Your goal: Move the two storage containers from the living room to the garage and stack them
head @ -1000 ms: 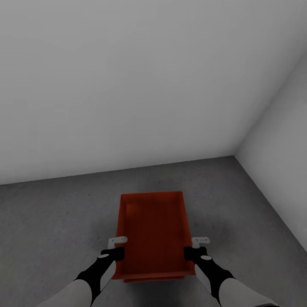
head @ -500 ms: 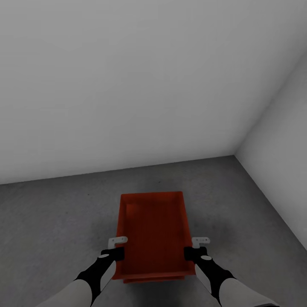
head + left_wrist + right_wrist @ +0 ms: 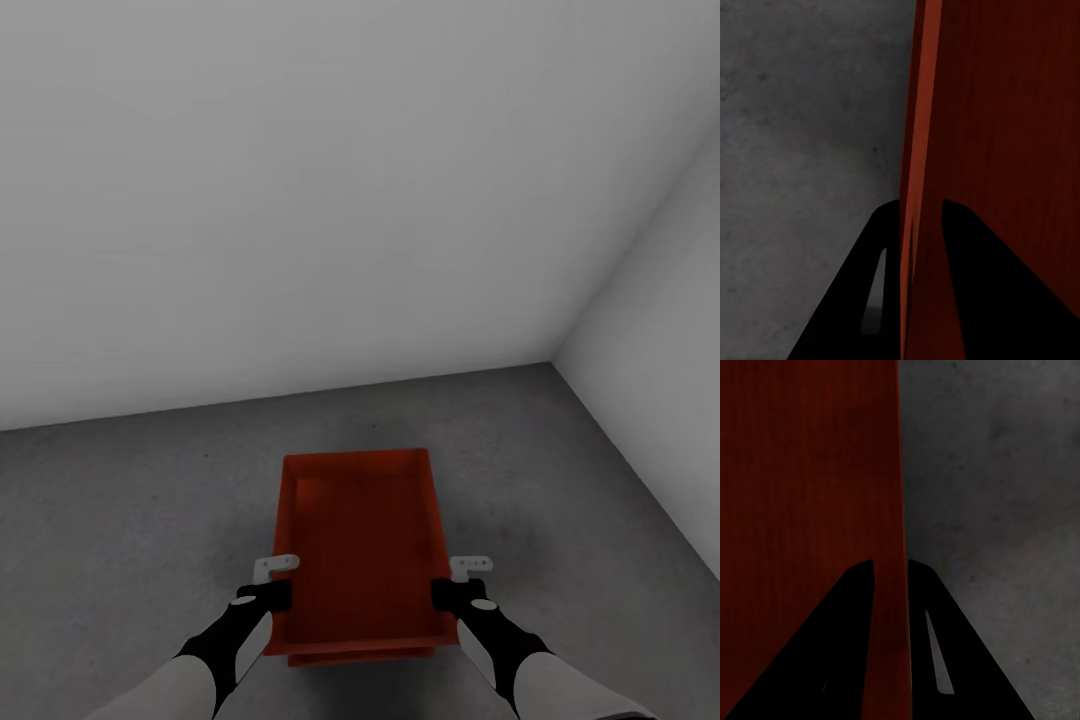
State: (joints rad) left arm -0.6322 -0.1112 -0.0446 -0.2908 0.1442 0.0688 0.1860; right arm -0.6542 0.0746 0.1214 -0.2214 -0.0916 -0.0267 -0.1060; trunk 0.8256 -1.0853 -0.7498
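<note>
Low over the mottled grey concrete floor (image 3: pixel 130 520), the ribbed orange-red rectangular bin (image 3: pixel 362 545) hangs near white walls (image 3: pixel 300 200), left gripper (image 3: pixel 272 596) and right gripper (image 3: pixel 452 594) pinching opposite side walls.

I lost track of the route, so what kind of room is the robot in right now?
Probably a garage or bare utility room: a mottled dark grey floor, plain white walls meeting at a corner, and no furniture in view. Both grippers grip an orange-red container.
</note>
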